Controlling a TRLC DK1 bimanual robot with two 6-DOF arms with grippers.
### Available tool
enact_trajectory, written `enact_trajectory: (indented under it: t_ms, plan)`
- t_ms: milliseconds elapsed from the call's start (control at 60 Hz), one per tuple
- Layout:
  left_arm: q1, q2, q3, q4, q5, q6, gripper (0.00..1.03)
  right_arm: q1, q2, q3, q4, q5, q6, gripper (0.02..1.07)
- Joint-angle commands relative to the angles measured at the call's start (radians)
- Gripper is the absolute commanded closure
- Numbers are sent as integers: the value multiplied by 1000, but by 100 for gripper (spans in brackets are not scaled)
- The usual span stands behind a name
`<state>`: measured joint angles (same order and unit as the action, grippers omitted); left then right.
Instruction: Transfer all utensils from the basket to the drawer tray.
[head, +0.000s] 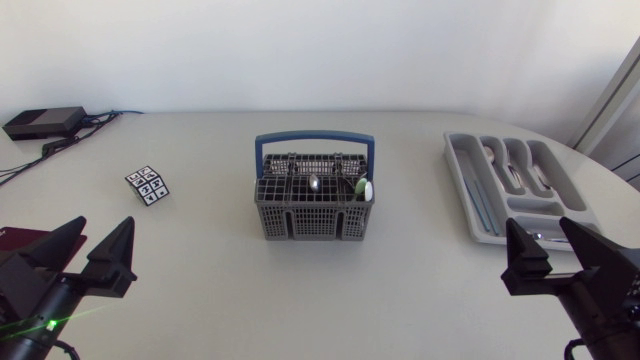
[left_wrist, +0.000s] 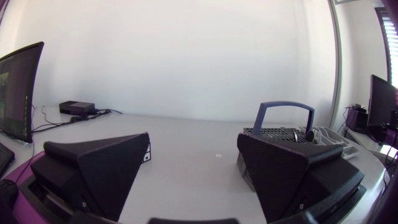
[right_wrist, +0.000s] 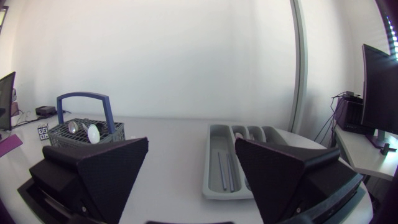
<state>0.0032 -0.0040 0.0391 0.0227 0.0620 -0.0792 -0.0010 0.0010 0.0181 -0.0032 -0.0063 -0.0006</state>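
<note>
We are resting the left claw (head: 97, 242) and right claw (head: 545, 242), both spread and empty, at the tabletop's (head: 220, 285) near edge, seemingly ready to move the utensils (head: 345, 186) standing in the central basket (head: 315, 222) to the drawer tray (head: 456, 165) on our right.

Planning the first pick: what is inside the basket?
Inside the basket, a metal spoon and a white and green utensil stick up, heads uppermost, from its compartments. Their handles, and anything lying lower, are hidden by the grid walls.
</note>
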Motion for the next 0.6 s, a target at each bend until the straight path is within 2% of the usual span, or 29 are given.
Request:
enact_trajectory:
  t_ms: [0,383,583]
  plan:
    - [-8,-10,-41,-3,-8,-19,4,6,1,-18,-7,0,-4,6]
    - [-14,15,38,-23,-10,-11,7,2,-6,14,-4,22,-16,7]
    - [-66,248,199,-9,-10,-14,7,18,113,89,31,25,-16,7]
